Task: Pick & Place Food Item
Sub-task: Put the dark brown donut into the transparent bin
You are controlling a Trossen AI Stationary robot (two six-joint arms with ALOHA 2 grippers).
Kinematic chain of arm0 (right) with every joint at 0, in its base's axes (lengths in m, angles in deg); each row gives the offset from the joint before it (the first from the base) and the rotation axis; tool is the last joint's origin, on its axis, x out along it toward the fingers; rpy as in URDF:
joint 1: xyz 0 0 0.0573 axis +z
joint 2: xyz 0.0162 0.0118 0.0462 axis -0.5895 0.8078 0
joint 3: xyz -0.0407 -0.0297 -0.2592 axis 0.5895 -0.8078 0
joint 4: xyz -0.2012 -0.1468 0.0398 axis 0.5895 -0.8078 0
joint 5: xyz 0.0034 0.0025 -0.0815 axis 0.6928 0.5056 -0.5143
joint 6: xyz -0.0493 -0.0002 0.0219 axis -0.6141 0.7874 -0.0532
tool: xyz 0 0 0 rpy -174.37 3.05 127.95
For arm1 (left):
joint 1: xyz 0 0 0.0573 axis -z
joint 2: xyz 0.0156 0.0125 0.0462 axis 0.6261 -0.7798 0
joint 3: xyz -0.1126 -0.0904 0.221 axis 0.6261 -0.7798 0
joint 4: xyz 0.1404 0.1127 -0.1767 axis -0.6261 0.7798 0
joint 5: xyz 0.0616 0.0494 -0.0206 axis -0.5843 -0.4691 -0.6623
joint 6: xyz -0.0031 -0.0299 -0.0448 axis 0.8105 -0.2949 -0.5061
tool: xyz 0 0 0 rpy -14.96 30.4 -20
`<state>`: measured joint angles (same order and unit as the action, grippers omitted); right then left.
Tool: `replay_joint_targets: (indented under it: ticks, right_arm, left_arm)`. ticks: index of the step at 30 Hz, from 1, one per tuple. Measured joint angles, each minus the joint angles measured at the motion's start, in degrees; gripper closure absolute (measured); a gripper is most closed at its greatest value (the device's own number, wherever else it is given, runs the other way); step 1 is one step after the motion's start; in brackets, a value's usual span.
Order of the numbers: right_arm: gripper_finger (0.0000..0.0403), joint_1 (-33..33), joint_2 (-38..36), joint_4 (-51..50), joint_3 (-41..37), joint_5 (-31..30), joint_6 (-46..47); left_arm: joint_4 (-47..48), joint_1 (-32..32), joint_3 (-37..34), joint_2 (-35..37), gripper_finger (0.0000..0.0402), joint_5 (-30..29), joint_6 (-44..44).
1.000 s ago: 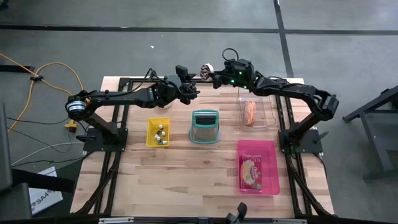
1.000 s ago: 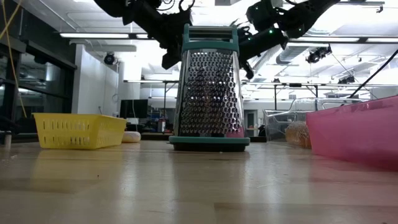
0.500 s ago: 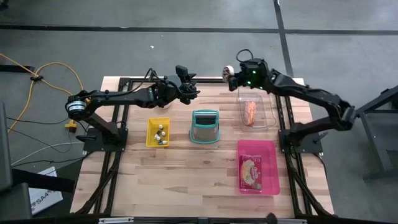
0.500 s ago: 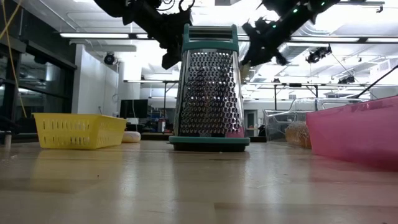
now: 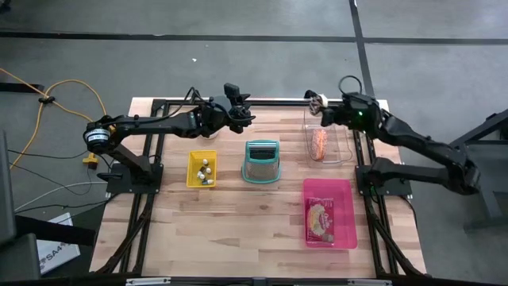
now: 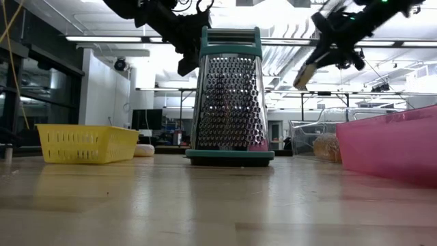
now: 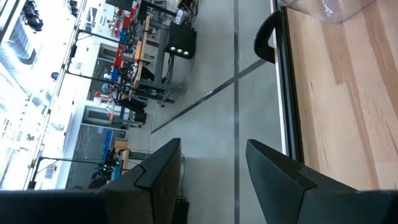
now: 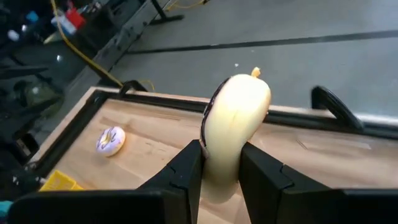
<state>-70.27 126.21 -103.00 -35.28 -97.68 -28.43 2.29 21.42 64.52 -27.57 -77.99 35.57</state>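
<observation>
From above, the right gripper (image 5: 317,102) is seen carrying a pale food item (image 5: 313,99) at the far end of the clear tray (image 5: 337,151), while the left gripper (image 5: 248,117) waits beyond the grater (image 5: 261,161). At table level, the item hangs high above the tray. In the right wrist view, the jaws are clenched on what is possibly a banana. In the left wrist view, the left jaws are spread, empty. The carry step is in hand; lowering into a container is judged next.

A pale, cream-coloured pastry (image 8: 233,134) with a dark edge stands clamped in the right end effector (image 8: 219,163), held aloft above the surface's (image 5: 238,222) far edge, near a clear bin (image 5: 324,143).
</observation>
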Motion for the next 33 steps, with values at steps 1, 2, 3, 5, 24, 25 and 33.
replay_joint_targets:
  ticks: [1, 2, 3, 5, 24, 25, 33]
  right_arm:
    - [0.0315, 0.02, -1.43, -0.07, -1.21, -0.4, 0.98]
    - [0.0315, 0.02, -2.65, 0.12, -2.48, -0.76, 1.68]
    - [0.0315, 0.0, -3.72, 0.3, -3.8, -0.86, 2.58]
    - [0.0315, 0.02, -5.14, 0.16, -6.35, -0.88, 3.88]
    - [0.0315, 0.01, -6.54, 11.84, -22.67, -5.26, 11.32]
    - [0.0315, 0.02, -6.54, 12.82, -23.39, -5.43, 11.83]
    - [0.0315, 0.02, -5.99, 19.09, -27.4, -5.47, 14.31]
  left_arm:
    - [0.0, 0.0, 0.0, 0.0, 0.0226, -0.02, 0.0]
    - [0.02, 0.0, 0.0, -0.02, 0.0226, -0.02, -0.02]
    - [0.02, 0.0, 0.0, 0.0, 0.0226, 0.0, -0.02]
    - [0.0, 0.0, 0.0, -0.01, 0.0226, -0.02, -0.02]
    - [0.0, 0.0, 0.0, -0.02, 0.0226, 0.0, -0.5]
    - [0.0, 0.0, 0.0, 0.0, 0.0226, -0.02, -0.5]
    - [0.0, 0.0, 0.0, 0.0, 0.0226, 0.0, -0.5]
